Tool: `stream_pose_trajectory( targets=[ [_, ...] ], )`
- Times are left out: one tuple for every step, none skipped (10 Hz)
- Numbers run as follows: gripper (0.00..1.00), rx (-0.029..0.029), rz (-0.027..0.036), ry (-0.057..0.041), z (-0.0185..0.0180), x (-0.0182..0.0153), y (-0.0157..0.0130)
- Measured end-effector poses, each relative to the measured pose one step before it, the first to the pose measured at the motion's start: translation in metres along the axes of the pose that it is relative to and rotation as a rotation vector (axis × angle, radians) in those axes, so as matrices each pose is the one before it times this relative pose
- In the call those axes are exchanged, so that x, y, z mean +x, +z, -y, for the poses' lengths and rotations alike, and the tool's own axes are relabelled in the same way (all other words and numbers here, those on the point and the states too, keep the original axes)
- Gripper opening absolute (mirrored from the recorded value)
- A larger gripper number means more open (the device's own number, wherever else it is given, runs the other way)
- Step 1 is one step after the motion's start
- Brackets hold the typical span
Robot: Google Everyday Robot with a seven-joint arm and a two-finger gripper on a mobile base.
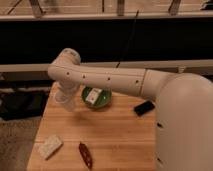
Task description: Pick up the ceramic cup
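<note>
The ceramic cup is a small white shape above the back left of the wooden table, just left of the green bowl. My gripper hangs straight down from the white arm's bent wrist and is right at the cup, covering its upper part. It holds the cup.
The green bowl holds a white packet. A black flat object lies at the right. A pale block and a dark red pepper-like item lie near the front left. The arm's bulky white body fills the right side.
</note>
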Motion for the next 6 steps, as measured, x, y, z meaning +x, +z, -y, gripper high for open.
stream_pose_trajectory(
  targets=[
    [0.01, 0.00145, -0.00382, 0.00467, -0.00157, 0.00178, -0.00230],
    [0.01, 0.00266, -0.00419, 0.00267, -0.00024, 0.00125, -0.00270],
    [0.01, 0.00324, -0.00345, 0.00435, -0.00076, 0.00119, -0.00299],
    [0.01, 0.00165, -0.00295, 0.00528, -0.00173, 0.00140, -0.00186],
    [0.01, 0.00269, -0.00510, 0.00757, -0.00287, 0.00186, -0.00303],
    [0.01, 0.00239, -0.00265, 0.00237, -0.00047, 0.00025, -0.00173]
  ],
)
